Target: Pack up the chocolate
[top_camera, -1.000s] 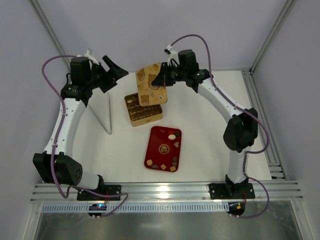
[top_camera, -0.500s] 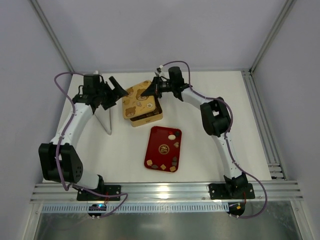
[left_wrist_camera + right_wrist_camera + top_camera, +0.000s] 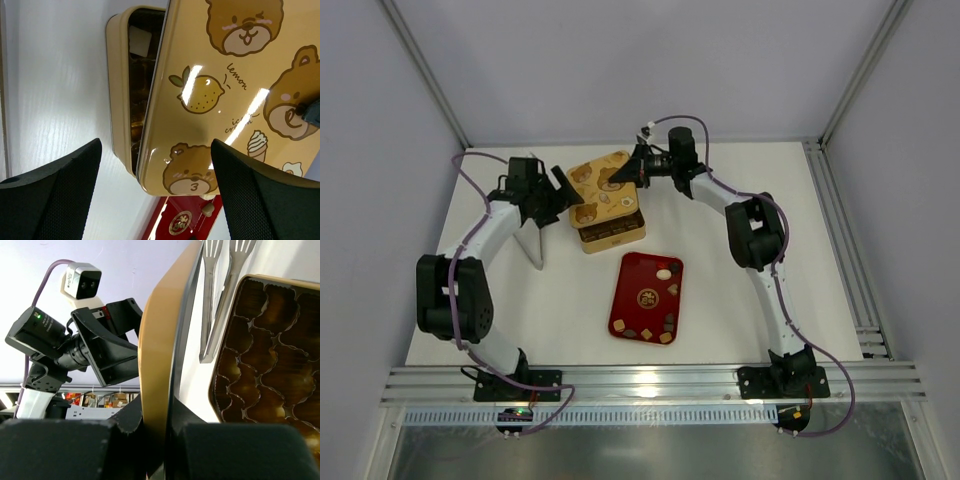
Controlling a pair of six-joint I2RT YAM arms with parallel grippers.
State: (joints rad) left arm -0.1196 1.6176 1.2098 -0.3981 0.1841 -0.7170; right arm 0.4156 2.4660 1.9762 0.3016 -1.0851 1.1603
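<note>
Gold lid [image 3: 200, 60]: "lemon" beside lemon drawing; "cream" partly legible near cone.

chocolate [image 3: 663, 273] | small brown, tan, cream pieces — loose | scattered on red tray [image 3: 638, 272]

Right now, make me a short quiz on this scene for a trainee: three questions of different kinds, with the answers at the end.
1. True or false: the right pincer is shut on the edge of the bear-printed lid.
2. Where do the loose chocolate pieces lie? A: in the red tray. B: on the lid. C: on the bare table.
3. Fill in: the left pincer, close to the lid and holding nothing, is ____.
Key: 1 true; 2 A; 3 open.
</note>
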